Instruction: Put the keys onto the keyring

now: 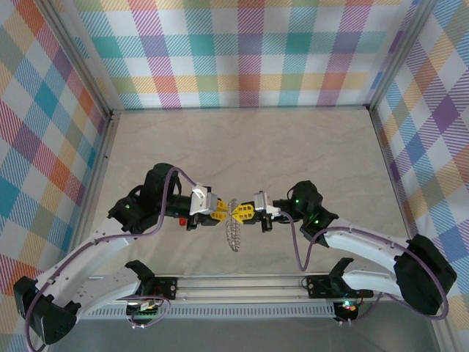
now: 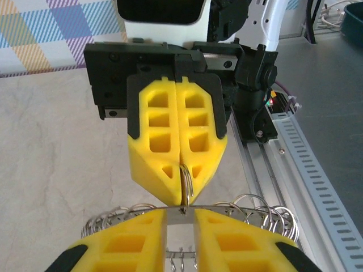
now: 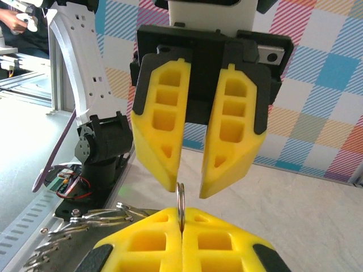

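You are working over a pale table boxed in by plaid walls, with a metal rail along the near edge. Your left arm and right arm curve in from the two sides. They meet tip to tip over the middle of the table, nearer the rail than the back wall.

Your left claw is released. Seen from the right wrist, its two yellow fingers stand apart, with plaid wall showing through the gap between them. Nothing sits in that gap.

Your right claw is clenched. Seen from the left wrist, its yellow fingers are pressed flat together along their whole length. A thin upright metal loop is pinched at their tips.

That loop belongs to the keyring, so the right claw is grasping the keyring by it. From above, the keyring hangs as a narrow silvery wreath, edge-on, directly between the two claws and reaching down toward the rail side.

From the left wrist, its fringe of small wire rings spreads sideways just beyond your left fingertips. The pinched loop stands up from the middle of that fringe. From the right wrist, the top of the loop pokes up just below the open left tips, close to them. You cannot tell from these views whether it touches them.
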